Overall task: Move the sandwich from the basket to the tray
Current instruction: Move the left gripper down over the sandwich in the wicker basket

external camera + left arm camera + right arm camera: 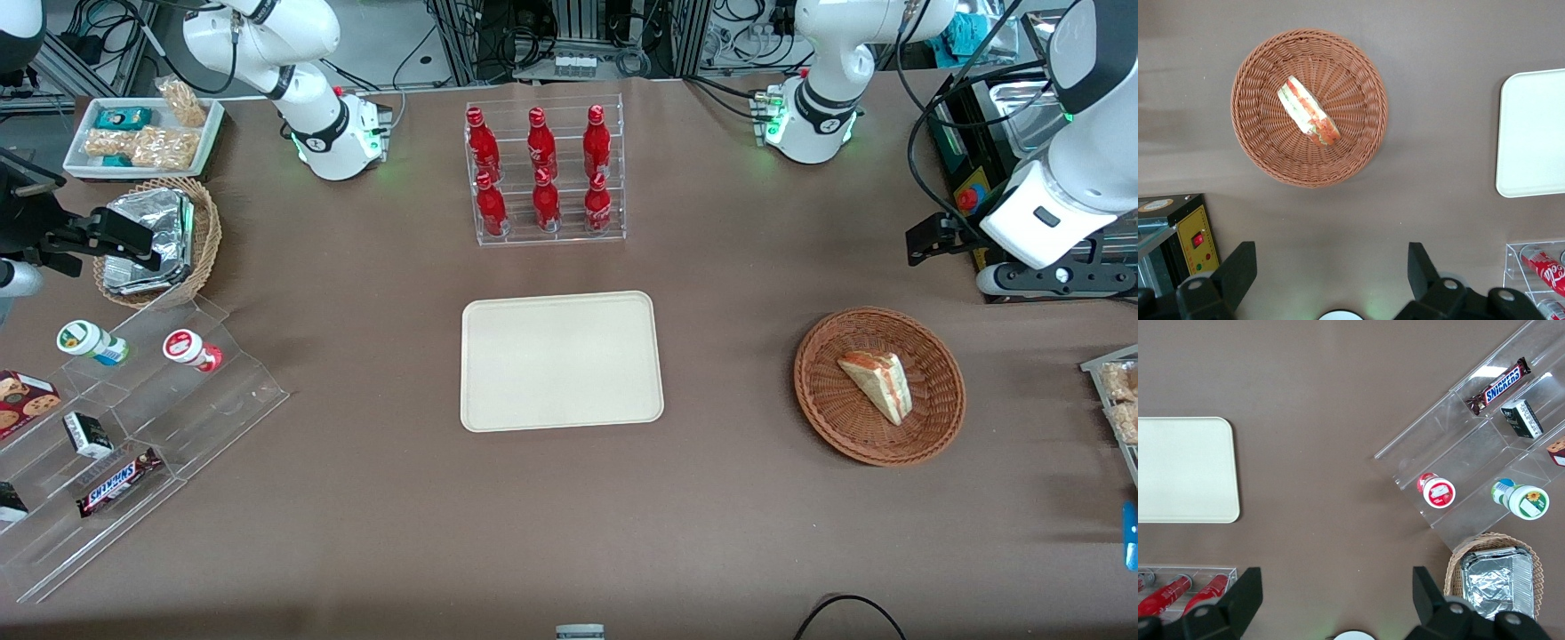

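Observation:
The sandwich [877, 384], a pale wedge with red-orange and green filling, lies in the round reddish-brown wicker basket [818, 400] toward the working arm's end of the table. In the left wrist view the sandwich [1308, 111] lies in the middle of the basket [1251, 140]. The cream-beige tray [560, 360] lies bare at mid-table and also shows in the left wrist view [1535, 133]. My left gripper [929, 242] hangs above the table, farther from the front camera than the basket. In the left wrist view it [1331, 257] is open wide and empty, apart from the basket.
A clear rack of red bottles [544, 171] stands farther from the front camera than the tray. A box with a red button [969, 200] sits beside the gripper. Toward the parked arm's end are a smaller foil-packet basket [156, 240], a stepped acrylic snack shelf [133, 400] and a white snack tray [142, 133].

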{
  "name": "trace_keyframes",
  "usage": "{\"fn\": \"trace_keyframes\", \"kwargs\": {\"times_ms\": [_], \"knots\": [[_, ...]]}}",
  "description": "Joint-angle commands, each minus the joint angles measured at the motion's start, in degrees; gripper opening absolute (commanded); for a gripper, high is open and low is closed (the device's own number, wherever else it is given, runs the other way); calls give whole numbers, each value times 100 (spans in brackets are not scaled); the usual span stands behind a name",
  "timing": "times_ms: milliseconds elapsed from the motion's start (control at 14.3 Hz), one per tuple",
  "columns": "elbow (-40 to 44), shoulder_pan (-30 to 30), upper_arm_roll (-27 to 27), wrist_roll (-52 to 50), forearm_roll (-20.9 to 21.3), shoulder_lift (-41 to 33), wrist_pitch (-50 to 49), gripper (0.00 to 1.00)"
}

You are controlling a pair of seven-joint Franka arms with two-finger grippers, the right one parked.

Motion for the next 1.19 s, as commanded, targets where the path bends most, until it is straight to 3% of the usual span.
{"fn": "trace_keyframes", "kwargs": {"times_ms": [0, 350, 700, 840, 1120], "knots": [[-108, -61, 67, 76, 16, 36, 283, 100], [-678, -34, 129, 23, 16, 554, 687, 100], [-2357, 89, 357, -99, 16, 721, 3146, 100], [-2447, 80, 480, -703, 7, 879, 3369, 100], [-2438, 89, 480, -2994, -28, 1125, 3842, 100]]}}
